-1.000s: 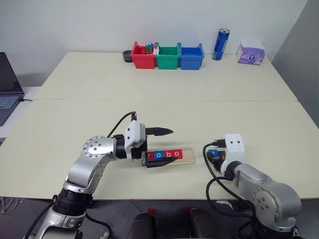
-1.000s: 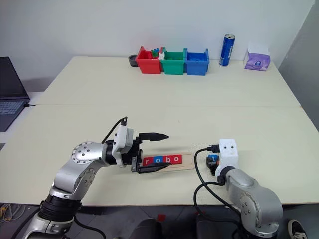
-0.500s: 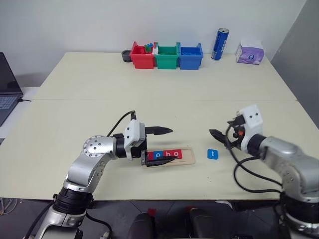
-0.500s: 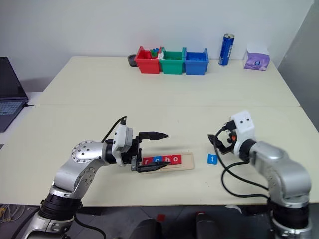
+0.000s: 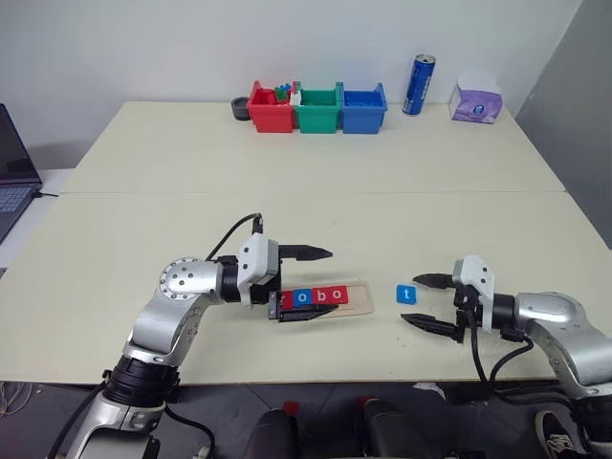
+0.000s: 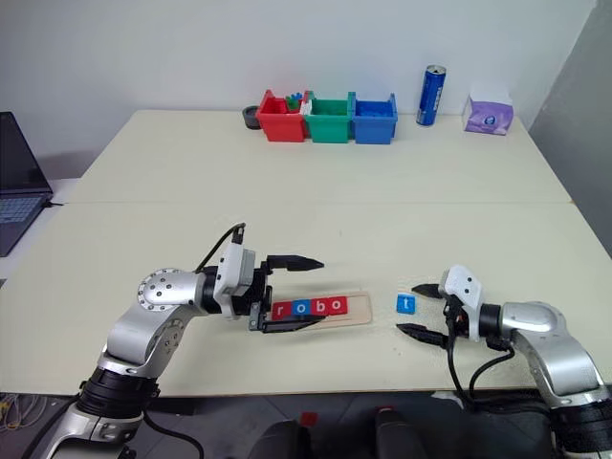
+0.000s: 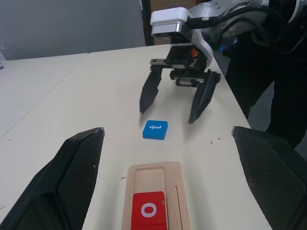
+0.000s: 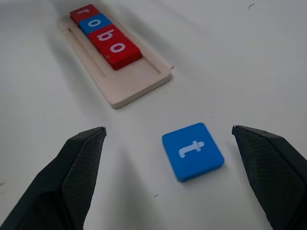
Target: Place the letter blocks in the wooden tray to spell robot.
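Observation:
The wooden tray (image 5: pixel 362 300) lies near the table's front edge. In it sit the letter blocks: red r (image 5: pixel 285 298), blue o (image 5: pixel 303 297), red b (image 5: pixel 321 296) and red o (image 5: pixel 338 295), with its right end bare. A blue t block (image 5: pixel 407 294) lies flat on the table just right of the tray. My left gripper (image 5: pixel 332 282) is open and points right, one finger on each side of the tray's left part. My right gripper (image 5: pixel 410 300) is open and low over the table. It points left at the t block (image 8: pixel 193 151), which lies untouched just ahead of its fingertips.
Red (image 5: pixel 271 108), green (image 5: pixel 318 108) and blue (image 5: pixel 363 108) bins stand in a row at the table's far edge. A blue can (image 5: pixel 418 84) and a purple tissue pack (image 5: pixel 476 102) stand to their right. A laptop (image 5: pixel 11 177) sits off the table's left side.
My right gripper opened and left the t block on the table. It swung up and right, then came down low and level, facing the block. The left arm stayed still.

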You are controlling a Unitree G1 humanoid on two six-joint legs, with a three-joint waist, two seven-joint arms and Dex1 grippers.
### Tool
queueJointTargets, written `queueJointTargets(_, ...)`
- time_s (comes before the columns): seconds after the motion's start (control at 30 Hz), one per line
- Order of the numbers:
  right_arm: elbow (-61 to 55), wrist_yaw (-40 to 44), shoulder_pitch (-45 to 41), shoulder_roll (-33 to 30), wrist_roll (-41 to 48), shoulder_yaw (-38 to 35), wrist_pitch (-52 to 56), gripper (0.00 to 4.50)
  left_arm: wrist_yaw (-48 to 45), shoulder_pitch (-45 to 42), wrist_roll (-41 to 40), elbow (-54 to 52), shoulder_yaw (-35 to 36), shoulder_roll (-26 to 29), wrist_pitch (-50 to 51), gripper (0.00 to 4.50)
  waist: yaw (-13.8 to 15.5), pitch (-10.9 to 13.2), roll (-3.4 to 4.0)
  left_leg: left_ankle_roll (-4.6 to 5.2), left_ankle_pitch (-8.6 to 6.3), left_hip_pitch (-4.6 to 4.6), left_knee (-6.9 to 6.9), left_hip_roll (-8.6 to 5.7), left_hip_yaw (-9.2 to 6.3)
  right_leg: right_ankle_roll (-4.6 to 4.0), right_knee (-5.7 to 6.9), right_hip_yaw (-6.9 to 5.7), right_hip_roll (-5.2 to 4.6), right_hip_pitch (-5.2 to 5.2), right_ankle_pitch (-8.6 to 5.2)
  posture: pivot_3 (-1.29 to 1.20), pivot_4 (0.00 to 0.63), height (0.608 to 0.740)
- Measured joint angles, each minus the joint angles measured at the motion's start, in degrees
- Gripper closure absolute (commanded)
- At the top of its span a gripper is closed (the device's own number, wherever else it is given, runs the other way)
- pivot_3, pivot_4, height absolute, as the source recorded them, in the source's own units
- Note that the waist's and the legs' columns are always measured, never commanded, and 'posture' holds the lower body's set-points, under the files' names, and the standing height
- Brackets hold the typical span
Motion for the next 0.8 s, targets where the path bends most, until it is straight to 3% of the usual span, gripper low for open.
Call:
queueJointTargets(0.47,8.5,1.5,-1.3,0.9,-2.7,2.6,-6.1,0.02,-2.5,-0.6,0.1,0.5,-1.1,-0.3,-0.9,0.00,0.2,0.0,0.00,0.00,0.00,-0.02,0.00,-0.01,-0.01,0.00,0.00,-0.03,-0.07,0.01,0.00,0.00,0.150,0.740)
queueJointTargets(0.57,9.6,1.6,-1.5,0.9,-3.1,2.5,-7.1,0.63,-3.0,-0.8,0.1,1.2,-1.2,-0.3,-1.0,0.00,0.2,0.0,0.00,0.00,0.00,-0.02,0.00,-0.02,-0.01,-0.01,0.00,-0.03,-0.07,0.02,0.00,0.00,0.150,0.740)
queueJointTargets(0.8,10.7,1.9,-1.7,0.6,-3.1,2.4,-8.3,3.04,-3.4,-1.0,0.2,1.8,-1.2,-0.4,-1.1,0.00,0.2,0.0,0.00,0.00,0.00,-0.02,0.00,-0.01,-0.01,-0.01,0.00,-0.03,-0.07,0.02,0.00,0.00,0.150,0.740)
